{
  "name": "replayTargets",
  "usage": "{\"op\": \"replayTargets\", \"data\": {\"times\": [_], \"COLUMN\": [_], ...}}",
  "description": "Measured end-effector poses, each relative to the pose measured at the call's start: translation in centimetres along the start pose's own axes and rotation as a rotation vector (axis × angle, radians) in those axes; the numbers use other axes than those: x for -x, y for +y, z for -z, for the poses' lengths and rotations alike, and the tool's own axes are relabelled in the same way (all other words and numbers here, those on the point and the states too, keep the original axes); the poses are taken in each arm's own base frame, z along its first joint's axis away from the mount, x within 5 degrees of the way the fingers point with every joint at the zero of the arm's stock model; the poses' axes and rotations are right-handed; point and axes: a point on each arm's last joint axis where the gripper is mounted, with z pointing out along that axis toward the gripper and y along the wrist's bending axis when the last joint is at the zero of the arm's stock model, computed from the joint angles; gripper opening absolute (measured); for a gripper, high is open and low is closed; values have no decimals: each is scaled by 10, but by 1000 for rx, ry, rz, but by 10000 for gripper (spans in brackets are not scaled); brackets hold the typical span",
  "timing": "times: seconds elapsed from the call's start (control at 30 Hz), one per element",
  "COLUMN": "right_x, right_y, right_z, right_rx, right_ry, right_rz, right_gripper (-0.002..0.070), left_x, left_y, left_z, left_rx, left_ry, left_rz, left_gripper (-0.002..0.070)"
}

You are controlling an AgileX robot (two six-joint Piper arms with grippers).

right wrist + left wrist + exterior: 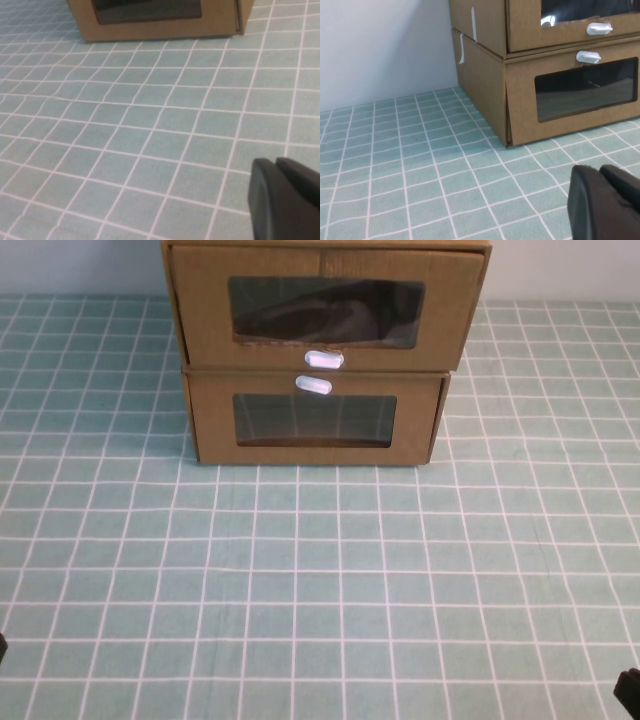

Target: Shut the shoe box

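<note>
The shoe box [325,308] sits at the table's [320,590] far middle, stacked on a lower box [315,420], its front flush with its shell. Its tab [324,360] lies below its window [325,312]. The left gripper [602,205] and right gripper [285,200] rest at the near corners, well apart from both boxes, fingers pressed together.

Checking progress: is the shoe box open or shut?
Shoe box looks shut: drawer front flush. Left gripper, right gripper parked at table's near corners.
</note>
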Motion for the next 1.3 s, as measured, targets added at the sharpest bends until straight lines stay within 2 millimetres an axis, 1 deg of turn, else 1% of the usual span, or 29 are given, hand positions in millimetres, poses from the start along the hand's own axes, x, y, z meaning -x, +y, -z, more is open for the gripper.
{"op": "replayTargets", "data": {"times": [0.13,0.37,0.47,0.57,0.67,0.83,0.97,1.3], "right_x": [2,8,7,1,-6,-13,-20,-21], "right_y": [-3,-20,-22,-23,-25,-26,-26,-26], "right_z": [2,15,21,23,21,19,18,18], "right_rx": [-37,-305,-363,-382,-393,-395,-395,-395], "right_ry": [-29,-164,-189,-217,-223,-170,-89,-85], "right_rz": [62,19,13,20,20,6,-11,-12], "right_gripper": [-11,-11,-11,-11,-11,-11,-11,-12], "left_x": [0,0,0,0,0,0,0,0], "left_y": [0,0,0,0,0,0,0,0], "left_z": [0,0,0,0,0,0,0,0], "left_rx": [0,0,0,0,0,2,2,2], "left_ry": [0,0,0,0,0,-2,-2,-2], "left_rz": [0,0,0,0,2,2,2,2], "left_gripper": [-5,-5,-5,-5,-5,-5,-5,-5]}}
